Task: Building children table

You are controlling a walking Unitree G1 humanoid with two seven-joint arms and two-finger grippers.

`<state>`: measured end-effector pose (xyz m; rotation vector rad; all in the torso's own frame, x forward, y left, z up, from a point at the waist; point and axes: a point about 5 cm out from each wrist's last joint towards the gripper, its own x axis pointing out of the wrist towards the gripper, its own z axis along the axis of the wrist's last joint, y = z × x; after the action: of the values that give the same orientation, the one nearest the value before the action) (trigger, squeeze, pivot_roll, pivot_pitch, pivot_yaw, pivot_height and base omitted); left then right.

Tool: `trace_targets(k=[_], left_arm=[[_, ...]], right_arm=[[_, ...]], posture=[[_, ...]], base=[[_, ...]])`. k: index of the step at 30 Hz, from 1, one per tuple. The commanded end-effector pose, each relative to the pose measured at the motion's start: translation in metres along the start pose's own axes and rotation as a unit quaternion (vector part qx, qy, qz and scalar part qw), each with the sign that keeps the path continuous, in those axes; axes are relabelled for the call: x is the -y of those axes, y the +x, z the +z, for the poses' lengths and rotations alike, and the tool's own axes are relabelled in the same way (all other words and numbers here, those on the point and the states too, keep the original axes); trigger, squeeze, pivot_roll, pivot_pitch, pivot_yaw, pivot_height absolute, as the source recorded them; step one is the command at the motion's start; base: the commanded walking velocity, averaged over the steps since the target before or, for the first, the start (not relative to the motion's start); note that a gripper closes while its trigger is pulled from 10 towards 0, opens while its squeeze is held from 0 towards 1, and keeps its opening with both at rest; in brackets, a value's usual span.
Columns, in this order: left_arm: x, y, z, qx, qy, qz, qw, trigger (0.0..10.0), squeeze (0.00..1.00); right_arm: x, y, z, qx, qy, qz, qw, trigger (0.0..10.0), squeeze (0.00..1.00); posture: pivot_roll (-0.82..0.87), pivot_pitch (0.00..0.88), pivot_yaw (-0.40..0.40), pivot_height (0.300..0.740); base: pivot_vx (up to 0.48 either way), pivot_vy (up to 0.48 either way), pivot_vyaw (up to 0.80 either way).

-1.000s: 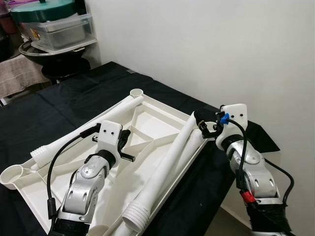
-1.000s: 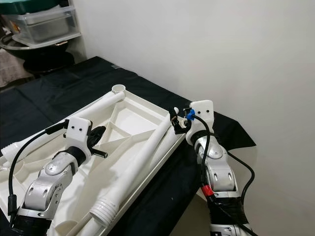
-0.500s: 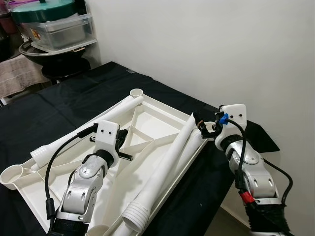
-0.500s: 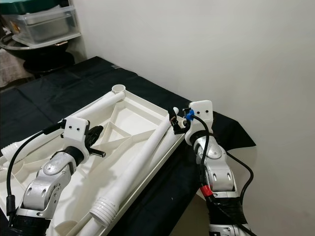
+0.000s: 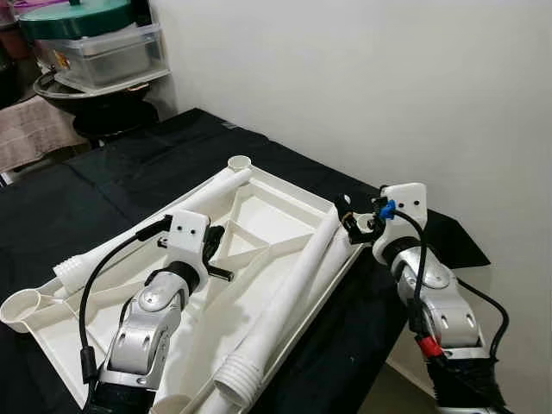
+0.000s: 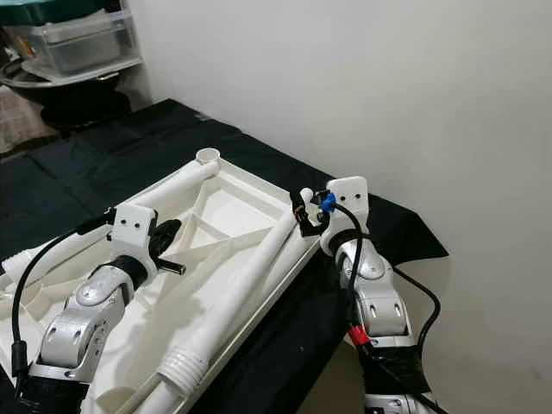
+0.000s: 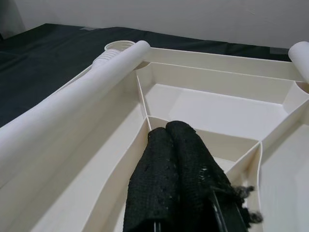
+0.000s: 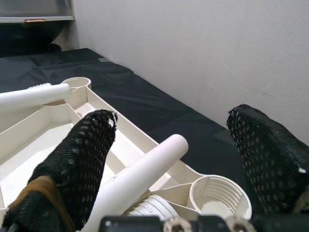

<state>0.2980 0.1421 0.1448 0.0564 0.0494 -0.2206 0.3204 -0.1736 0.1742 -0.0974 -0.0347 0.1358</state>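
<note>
**Leg tip lay between the right claw's spread fingers**

Left eye view: the upside-down white plastic children's tabletop (image 5: pixel 285 197), ribbed underneath, lay on a black cloth-covered surface (image 5: pixel 112 177). A long white plastic tube leg (image 5: pixel 289 297) rested across it, its threaded end towards the robot and its plain tip running away to the far right corner. The right gripper (image 5: pixel 352 217) sat right at that tip, so the right arm was much the nearer. The left gripper (image 5: pixel 216 252) hovered over the ribs in the middle of the tabletop.

Right eye view: a second white tube leg (image 6: pixel 168 191) lay along the far edge, its end at the round corner socket (image 6: pixel 207 157).

Left wrist view: the left gripper's two black fingers (image 7: pixel 186 145) were pressed together, holding nothing, pointing along the tabletop's ribs.

Right wrist view: the right gripper's fingers (image 8: pixel 87 145) stood wide apart, and the leg's smooth tip lay between them, its long axis running towards the camera. Just beside it sat a threaded round socket (image 8: pixel 219 193). The coming move probably turned on closing across that tip.
</note>
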Motion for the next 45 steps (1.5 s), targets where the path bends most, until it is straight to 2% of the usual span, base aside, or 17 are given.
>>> trace_targets(k=[1, 12, 45], left_arm=[[-0.0016, 0.0015, -0.0037, -0.01, -0.014, 0.007, 1.0, 10.0, 0.0], [-0.0038, 0.0009, -0.0045, -0.014, -0.021, 0.019, 1.0, 10.0, 0.0], [-0.004, 0.0032, -0.0036, -0.016, -0.008, 0.021, 1.0, 10.0, 0.0]], right_arm=[[-0.0014, -0.0002, -0.0022, -0.004, 0.002, 0.0, 1.0, 10.0, 0.0], [-0.0026, -0.0004, -0.0029, -0.005, 0.002, 0.001, 1.0, 10.0, 0.0], [-0.0019, -0.0013, -0.0038, -0.006, 0.003, -0.003, 1.0, 10.0, 0.0]], posture=[[-0.09, 0.0, -0.037, 0.74], [-0.08, 0.0, -0.036, 0.74], [-0.09, 0.0, -0.029, 0.74]], base=[[0.0, 0.0, 0.0], [-0.172, 0.0, 0.0], [-0.33, 0.0, 0.0]])
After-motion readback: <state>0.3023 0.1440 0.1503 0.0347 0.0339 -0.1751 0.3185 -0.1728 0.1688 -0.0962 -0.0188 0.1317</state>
